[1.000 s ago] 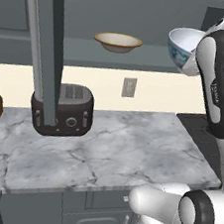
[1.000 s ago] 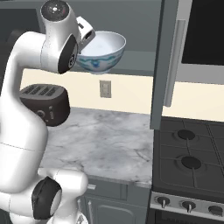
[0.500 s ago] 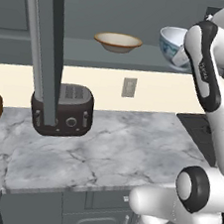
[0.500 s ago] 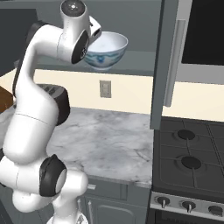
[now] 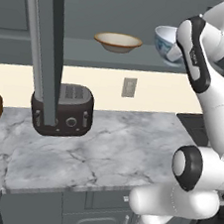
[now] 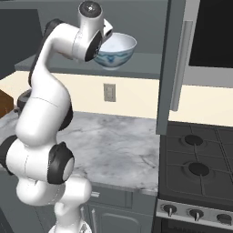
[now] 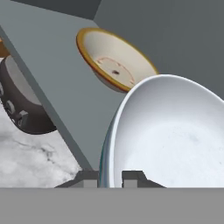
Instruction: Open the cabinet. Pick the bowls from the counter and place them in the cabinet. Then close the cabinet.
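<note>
The white bowl with blue pattern point(image 6: 117, 49) is sitting clamped by its rim in the gripper point(image 7: 110, 178), whose 2 dark fingertips point(image 7: 89, 179) are pinching narrowly, 1 outside the wall and 1 inside. The bowl is hanging at the level of the cabinet shelf point(image 5: 67, 45), over its right part; whether its foot is touching the shelf cannot be told. It is deep and round, with a smooth glossy white inside and a blue band painted around the outer wall.

Left of it on the same shelf, the cream bowl point(image 5: 118, 41) is resting upright, apart from the white one. It is wide and shallow, matte cream inside with a tan-brown rim.

The shelf is a flat grey board inside the cabinet. The 2 cabinet doors are standing open: the left door point(image 5: 46, 50) is showing its edge and a long silver bar handle, and the right door point(image 6: 175, 63) is doing likewise.

Below the shelf, the counter point(image 5: 109, 148) is spreading as a white-and-grey veined marble slab with a thick edge. A dark rounded toaster point(image 5: 64, 109) is standing on it under the shelf's left part.
</note>
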